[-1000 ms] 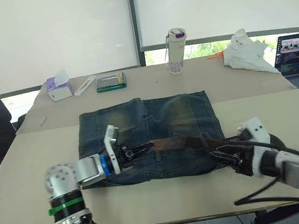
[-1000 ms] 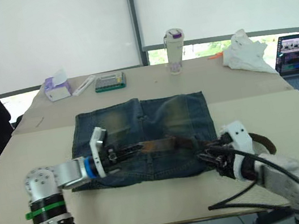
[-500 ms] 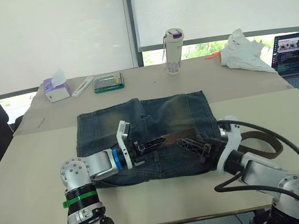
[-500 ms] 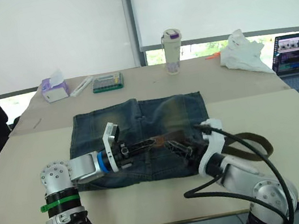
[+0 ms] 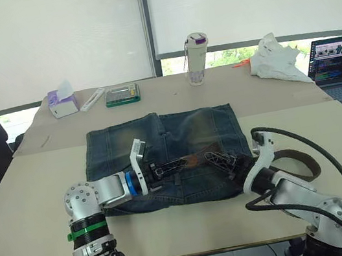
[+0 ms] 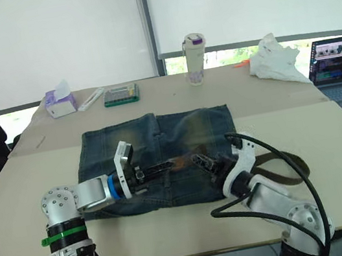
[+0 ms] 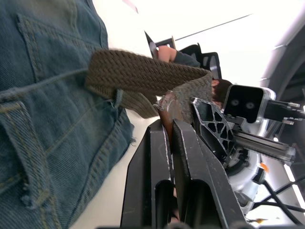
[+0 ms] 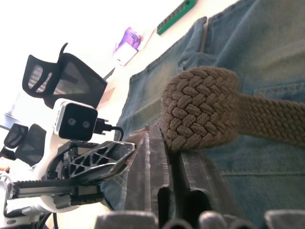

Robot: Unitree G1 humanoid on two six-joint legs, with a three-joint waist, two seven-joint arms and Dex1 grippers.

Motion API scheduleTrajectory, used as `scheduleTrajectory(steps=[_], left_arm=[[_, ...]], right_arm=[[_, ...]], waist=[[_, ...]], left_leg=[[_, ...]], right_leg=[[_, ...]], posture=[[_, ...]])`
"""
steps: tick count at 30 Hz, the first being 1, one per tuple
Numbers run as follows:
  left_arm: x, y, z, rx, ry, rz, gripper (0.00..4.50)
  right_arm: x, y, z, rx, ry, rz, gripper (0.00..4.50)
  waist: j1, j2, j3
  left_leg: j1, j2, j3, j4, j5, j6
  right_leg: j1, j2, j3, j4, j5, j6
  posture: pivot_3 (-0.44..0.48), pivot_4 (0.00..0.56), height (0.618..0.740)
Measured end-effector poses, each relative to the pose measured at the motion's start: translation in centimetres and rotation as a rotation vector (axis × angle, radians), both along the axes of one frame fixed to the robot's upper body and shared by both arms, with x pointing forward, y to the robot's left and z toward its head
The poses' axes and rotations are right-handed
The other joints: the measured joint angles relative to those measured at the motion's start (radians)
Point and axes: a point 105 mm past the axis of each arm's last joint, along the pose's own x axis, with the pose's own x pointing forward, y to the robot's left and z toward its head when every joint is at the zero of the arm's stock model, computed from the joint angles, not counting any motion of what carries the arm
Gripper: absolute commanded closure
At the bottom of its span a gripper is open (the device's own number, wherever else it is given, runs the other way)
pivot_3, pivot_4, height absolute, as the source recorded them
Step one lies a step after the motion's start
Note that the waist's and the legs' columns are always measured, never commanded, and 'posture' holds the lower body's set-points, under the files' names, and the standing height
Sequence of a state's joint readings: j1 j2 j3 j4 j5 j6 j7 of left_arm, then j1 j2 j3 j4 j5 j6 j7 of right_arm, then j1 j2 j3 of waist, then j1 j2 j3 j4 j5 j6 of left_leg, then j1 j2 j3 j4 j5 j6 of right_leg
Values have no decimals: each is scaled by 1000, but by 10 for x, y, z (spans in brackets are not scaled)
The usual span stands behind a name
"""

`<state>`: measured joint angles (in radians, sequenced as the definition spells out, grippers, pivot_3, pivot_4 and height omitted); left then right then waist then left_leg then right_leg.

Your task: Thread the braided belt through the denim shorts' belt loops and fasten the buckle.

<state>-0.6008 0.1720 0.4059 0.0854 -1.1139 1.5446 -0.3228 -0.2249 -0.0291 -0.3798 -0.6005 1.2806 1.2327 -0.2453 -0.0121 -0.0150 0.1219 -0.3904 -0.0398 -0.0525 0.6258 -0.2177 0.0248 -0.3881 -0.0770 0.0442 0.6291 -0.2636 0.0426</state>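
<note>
While the left pincer point(image 5: 167, 166) clamps its black fingers on the tip of the long dark brown braided belt point(image 5: 197, 158) at the centre of the frame, the right pincer point(image 5: 224, 162) just beside it grips a folded bend of the same strap. Both meet over the waistband of the faded blue-grey denim shorts point(image 5: 185, 132), lying flat mid-frame on the beige surface point(image 5: 30, 191); the belt's remainder loops beside the shorts, lower right.

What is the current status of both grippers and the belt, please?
Left gripper shut on braided belt over denim shorts. Right gripper shut on belt beside it. Belt tail loops off shorts' right edge. Nothing in the way.
</note>
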Motion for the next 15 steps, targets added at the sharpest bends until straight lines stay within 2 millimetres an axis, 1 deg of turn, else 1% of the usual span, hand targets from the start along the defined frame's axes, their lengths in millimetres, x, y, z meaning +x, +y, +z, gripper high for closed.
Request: scheduleTrajectory(steps=[3,5,7,8,9,11,13,15], left_arm=[[2,0,0,38,-61,24,4500],[2,1,4,83,-153,32,3789],[4,8,9,124,-249,59,3176],[3,17,11,173,-328,68,2802],[-1,32,11,241,-416,66,2439],[-7,53,11,320,-522,59,1779],[-17,65,10,372,-641,-3,1128],[-29,71,2,413,-718,-95,1128]], right_arm=[[1,-1,0,-14,3,-9,4484],[2,-1,0,-34,-1,-10,4500],[2,-2,0,-56,-4,-8,4500],[2,-1,-1,-84,0,-2,4500],[1,-1,-4,-114,7,3,4500],[2,-4,-9,-164,21,-5,4500],[5,-3,-12,-180,33,-16,4500],[8,3,-15,-177,46,-17,4500]], waist=[[0,0,0],[-1,0,0],[-2,1,0],[-8,1,1],[-15,1,1],[-19,2,1],[-13,3,2],[-8,3,2]], left_leg=[[0,0,0,0,0,0],[0,1,1,0,0,0],[0,2,1,-1,0,0],[0,2,2,-2,0,0],[1,4,4,-4,0,0],[3,5,4,-10,2,-3],[3,7,4,-11,2,-4],[3,8,3,-12,2,-4]], right_leg=[[0,0,0,0,0,0],[0,0,0,-1,0,0],[0,0,1,-1,0,-1],[-1,0,1,-2,0,-3],[-1,-1,2,-3,0,-6],[-1,-2,2,-4,0,-9],[-1,-2,2,-4,-1,-11],[-1,-3,3,-5,-2,-13]], posture=[[0,150,740],[0,150,740],[0,150,740],[0,150,740],[0,150,740],[0,150,740],[0,150,740],[0,150,740]])
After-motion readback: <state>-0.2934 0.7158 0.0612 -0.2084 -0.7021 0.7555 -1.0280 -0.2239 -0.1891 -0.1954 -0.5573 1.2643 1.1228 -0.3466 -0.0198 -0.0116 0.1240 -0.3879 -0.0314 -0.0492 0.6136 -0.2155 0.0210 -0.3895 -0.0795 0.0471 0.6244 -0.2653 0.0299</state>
